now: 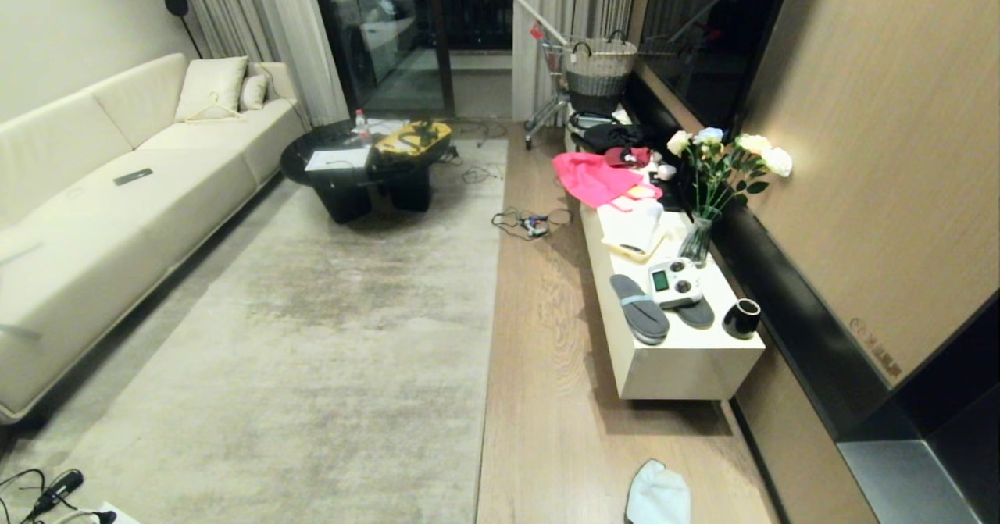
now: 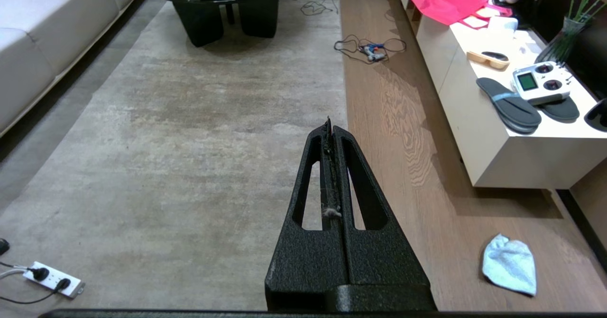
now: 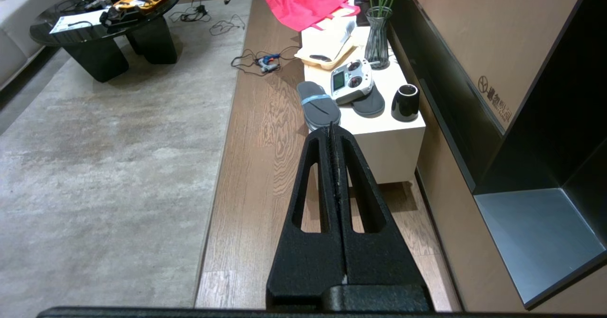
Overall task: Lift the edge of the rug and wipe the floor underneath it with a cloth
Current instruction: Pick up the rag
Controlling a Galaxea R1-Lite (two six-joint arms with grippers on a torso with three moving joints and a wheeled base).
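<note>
A large mottled grey-beige rug lies flat, and its straight rug edge [image 1: 492,329] [image 2: 343,76] [image 3: 223,138] runs along a strip of light oak-grain floor [image 1: 547,368] [image 2: 427,176] [image 3: 256,166]. The pale blue-white cloth [image 1: 658,494] [image 2: 510,263] lies crumpled on the floor near the low white cabinet's near end. My left gripper [image 2: 330,126] is shut and empty, held high above the rug beside its edge. My right gripper [image 3: 331,131] is shut and empty, held high over the floor strip. Neither arm shows in the head view.
A low white cabinet [image 1: 680,368] carries slippers, a remote controller, a black cup, a flower vase and pink fabric [image 1: 594,176]. A tangle of cables [image 1: 531,223] lies on the floor. A black coffee table [image 1: 359,172] and cream sofa [image 1: 94,219] border the rug. A power strip [image 2: 52,277] lies near left.
</note>
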